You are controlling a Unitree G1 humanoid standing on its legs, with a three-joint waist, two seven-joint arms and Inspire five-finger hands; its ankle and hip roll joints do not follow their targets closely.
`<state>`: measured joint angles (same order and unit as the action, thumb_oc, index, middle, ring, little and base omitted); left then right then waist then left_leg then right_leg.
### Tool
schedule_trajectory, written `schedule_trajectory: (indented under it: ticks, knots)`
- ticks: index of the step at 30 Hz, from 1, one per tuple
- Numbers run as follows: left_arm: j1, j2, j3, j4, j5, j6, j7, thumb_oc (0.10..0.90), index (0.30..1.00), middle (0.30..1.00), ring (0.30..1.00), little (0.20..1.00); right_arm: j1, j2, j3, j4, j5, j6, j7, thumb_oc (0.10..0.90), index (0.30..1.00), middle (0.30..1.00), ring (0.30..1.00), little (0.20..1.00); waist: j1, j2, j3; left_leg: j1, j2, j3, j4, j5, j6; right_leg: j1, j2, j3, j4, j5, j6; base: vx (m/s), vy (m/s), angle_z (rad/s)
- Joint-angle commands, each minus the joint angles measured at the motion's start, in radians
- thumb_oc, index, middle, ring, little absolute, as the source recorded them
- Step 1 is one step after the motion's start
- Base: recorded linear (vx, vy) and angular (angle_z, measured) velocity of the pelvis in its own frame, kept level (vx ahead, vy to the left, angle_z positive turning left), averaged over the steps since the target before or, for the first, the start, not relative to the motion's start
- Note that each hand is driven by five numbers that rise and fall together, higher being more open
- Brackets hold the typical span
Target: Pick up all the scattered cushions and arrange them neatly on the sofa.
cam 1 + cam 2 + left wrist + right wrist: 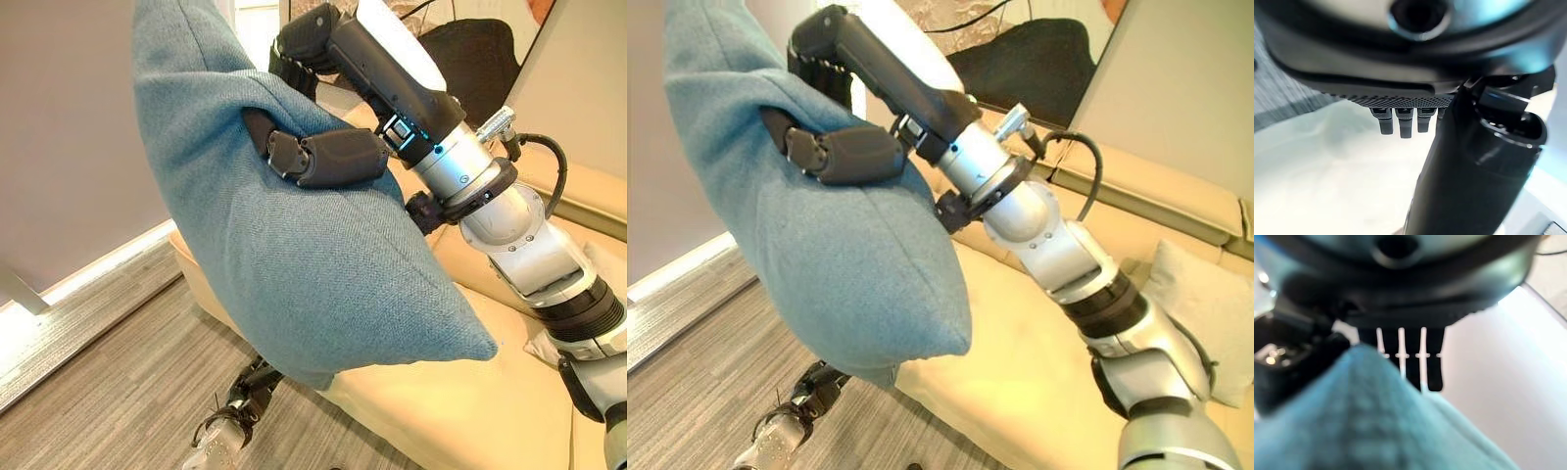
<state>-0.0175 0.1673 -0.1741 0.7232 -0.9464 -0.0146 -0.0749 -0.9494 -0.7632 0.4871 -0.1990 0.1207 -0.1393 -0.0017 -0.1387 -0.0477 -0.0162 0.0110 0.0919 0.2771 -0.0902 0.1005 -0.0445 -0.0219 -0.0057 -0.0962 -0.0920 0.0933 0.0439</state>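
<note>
A large blue cushion point(294, 245) hangs in the air in front of me, above the front edge of the cream sofa point(470, 401). My right hand point(328, 157) is shut on its upper part, thumb pressed into the near face and fingers point(1422, 364) behind it. The cushion's fabric point(1366, 421) shows close up in the right wrist view. My left hand point(253, 380) sits low beneath the cushion's bottom corner, by the sofa's front. Its fingers point(1400, 125) are straight and hold nothing. A white cushion point(1205, 313) lies on the sofa at the right.
Grey plank floor point(108, 382) spreads to the left of the sofa, bounded by a plain wall point(69, 137) with a bright strip at its foot. A dark framed picture point(1038, 59) hangs behind the sofa's backrest point(1156, 191).
</note>
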Motion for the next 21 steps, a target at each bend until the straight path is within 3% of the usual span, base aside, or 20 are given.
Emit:
schedule_trajectory:
  ticks: [1,11,15,21]
  knots:
    - [-0.068,0.046,0.010,-0.093,-0.036,-0.079,-0.039,0.800,0.900,0.900,0.900,0.900,-0.124,0.080,-0.153,0.076,0.043,-0.051,-0.099,0.400,0.300,0.300,0.300,0.300,0.028,-0.036,-0.070,0.003,-0.038,-0.043,0.003,-0.123,-0.007,0.010,-0.039,-0.069,0.023,-0.108,0.073,0.01,0.006,0.10]
    - [-0.050,0.045,-0.010,-0.315,-0.117,-0.117,-0.011,0.800,0.900,0.900,0.900,0.900,-0.053,0.083,-0.157,0.084,-0.008,-0.040,-0.104,0.400,0.300,0.300,0.300,0.300,0.044,-0.043,-0.057,0.001,-0.039,-0.055,0.003,-0.123,-0.007,0.014,-0.041,-0.078,0.022,-0.110,0.073,0.00,0.002,0.04]
    - [-0.041,0.061,-0.052,-0.537,-0.146,-0.142,-0.017,0.800,0.900,0.900,0.900,0.900,-0.007,0.076,-0.151,0.067,-0.045,-0.039,-0.111,0.400,0.300,0.300,0.300,0.300,0.047,-0.044,-0.048,-0.002,-0.040,-0.061,0.003,-0.125,-0.003,0.010,-0.043,-0.081,0.022,-0.109,0.075,-0.01,-0.001,0.04]
    - [-0.036,0.078,-0.061,-0.572,-0.127,-0.136,-0.015,0.800,0.900,0.900,0.900,0.900,0.012,0.049,-0.138,0.079,-0.092,-0.026,-0.108,0.400,0.300,0.300,0.300,0.300,0.051,-0.046,-0.045,-0.003,-0.041,-0.064,0.003,-0.124,-0.002,0.009,-0.046,-0.082,0.024,-0.109,0.076,0.00,-0.002,0.06]
